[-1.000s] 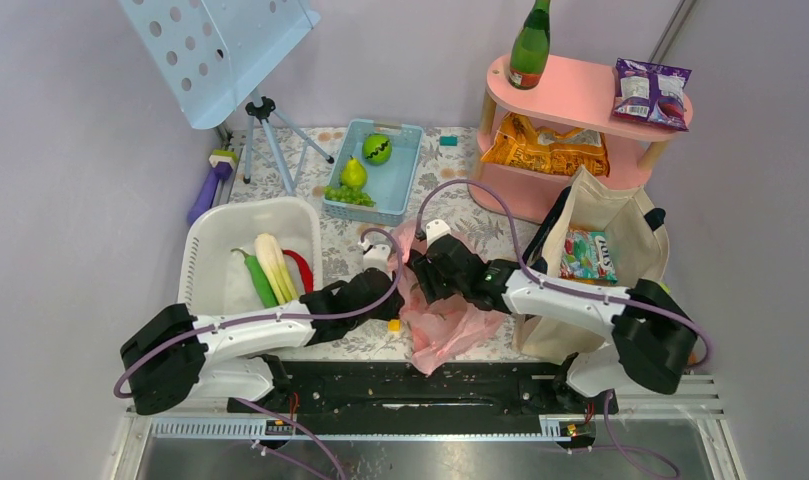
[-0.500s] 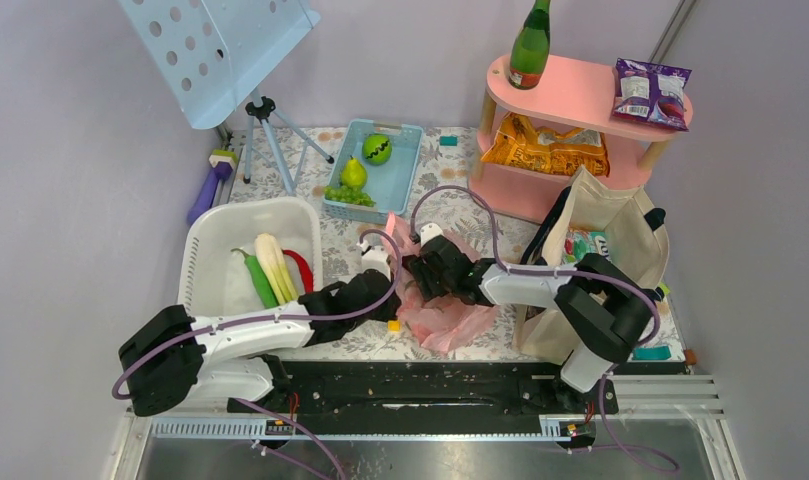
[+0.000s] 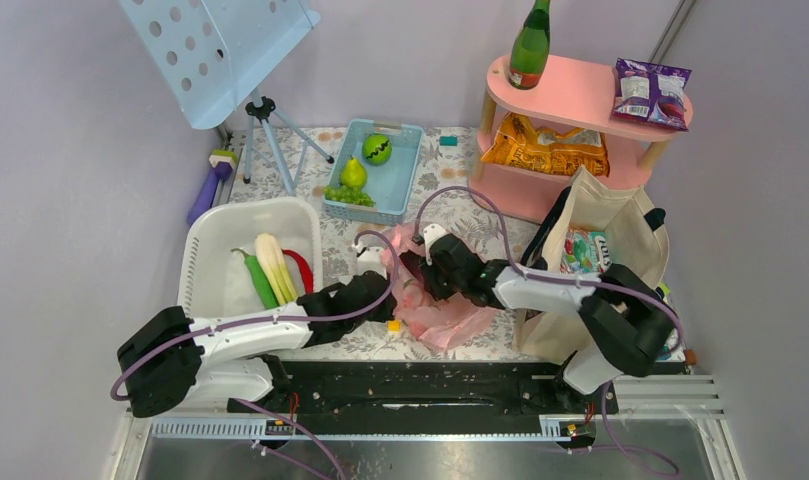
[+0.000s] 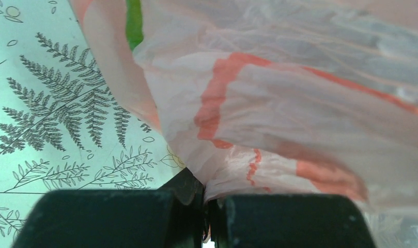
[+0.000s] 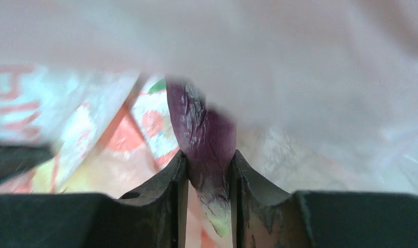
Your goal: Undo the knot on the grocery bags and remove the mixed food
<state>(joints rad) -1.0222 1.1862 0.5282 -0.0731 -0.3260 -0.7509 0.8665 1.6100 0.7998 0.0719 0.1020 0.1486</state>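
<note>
The thin translucent pink plastic carrier bag [image 3: 442,322] lies crumpled on the fern-patterned cloth between the two arms, and both grippers are working at it. The left gripper [image 4: 206,200] sits at the bag's left edge, its jaws pressed together on a fold of the pink film with no gap showing, so it pins that side down.

The right gripper [image 5: 209,168] reaches in from the bag's right side and has only its fingers inside the opening. Its jaws stand narrow, clamped on the thin end of a dark purple aubergine [image 5: 201,126]. The pale green stem tip pokes out behind the fingers, towards the wrist.

The aubergine lies inside the bag, and its long axis runs almost straight ahead of the right gripper, leaning slightly to the left. The thick body points deeper into the bag and the held end faces the arm. Film drapes over the top of it.

The coming move therefore seems to turn on drawing back along that same line, lengthwise out of the bag's right side, while the left gripper anchors the opposite edge. A sideways or upward pull would probably drag the plastic along. The hold is on the tapering end only, so it may slip.
</note>
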